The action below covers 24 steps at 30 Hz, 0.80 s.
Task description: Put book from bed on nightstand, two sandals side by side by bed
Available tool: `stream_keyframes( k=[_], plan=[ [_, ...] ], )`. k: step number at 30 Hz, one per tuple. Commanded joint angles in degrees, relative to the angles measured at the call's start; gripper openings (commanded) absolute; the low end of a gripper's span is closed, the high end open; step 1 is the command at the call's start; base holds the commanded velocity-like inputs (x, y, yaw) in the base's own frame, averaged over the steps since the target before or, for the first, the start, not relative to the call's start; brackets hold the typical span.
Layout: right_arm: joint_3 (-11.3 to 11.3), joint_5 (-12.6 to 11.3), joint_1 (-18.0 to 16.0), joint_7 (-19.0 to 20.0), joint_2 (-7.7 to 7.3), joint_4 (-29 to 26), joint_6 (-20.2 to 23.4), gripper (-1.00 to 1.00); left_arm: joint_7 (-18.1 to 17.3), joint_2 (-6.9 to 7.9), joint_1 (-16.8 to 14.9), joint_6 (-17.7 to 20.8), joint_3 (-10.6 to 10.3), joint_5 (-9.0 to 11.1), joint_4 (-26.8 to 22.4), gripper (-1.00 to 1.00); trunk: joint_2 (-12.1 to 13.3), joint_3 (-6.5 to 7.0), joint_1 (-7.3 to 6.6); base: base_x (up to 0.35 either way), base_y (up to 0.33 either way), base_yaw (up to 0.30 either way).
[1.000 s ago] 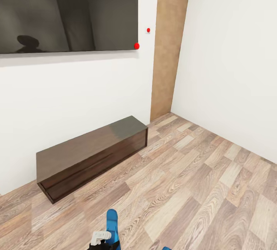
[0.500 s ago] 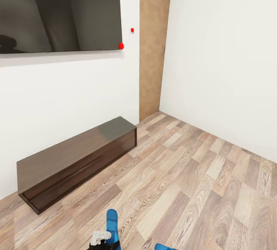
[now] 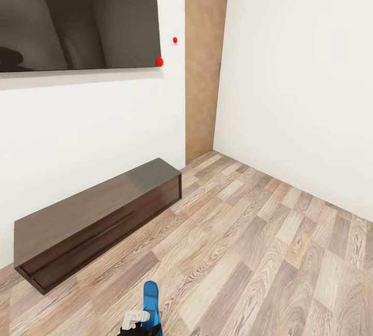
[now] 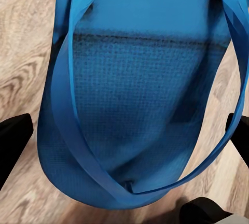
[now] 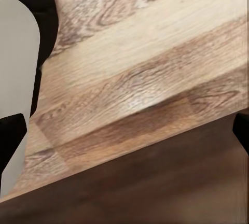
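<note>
Blue stands out at once: one sandal (image 3: pixel 151 300) is clamped in the left claw (image 3: pixel 137 320), its long sole rising just beyond the claw's pale tip and above the wood-plank floor (image 3: pixel 248 253). In the left wrist view the sandal (image 4: pixel 140 94) sits between the two dark fingers (image 4: pixel 13 141), its sole and strap close against the lens. Well ahead of the claw and off to its left, a long dark glossy bench-like unit (image 3: pixel 98 222) rests against the white wall (image 3: pixel 93 123), under a large dark screen (image 3: pixel 77 15). Beside the right claw's dark finger (image 5: pixel 36 22), planks and a dark brown surface lie below; whether that claw is apart or together, I cannot tell.
</note>
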Motion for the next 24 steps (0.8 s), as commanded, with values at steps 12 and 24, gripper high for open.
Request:
stream_keyframes(
  k=[12, 24],
  plan=[
    [-0.5, 0.4, 0.1, 0.5, 0.05, -0.3, 0.3, 1.00, 0.0, -0.03, 0.0, -0.3, -0.5, 0.4, 0.0, -1.00, 0.0, -0.04, 0.00, 0.037, -0.159, 0.000],
    [-0.4, 0.4, 0.1, 0.4, 0.07, -0.3, 0.3, 1.00, 0.0, -0.02, 0.0, -0.3, -0.5, 0.4, 0.0, -1.00, 0.0, -0.04, 0.00, 0.005, -0.015, 0.000]
  ],
)
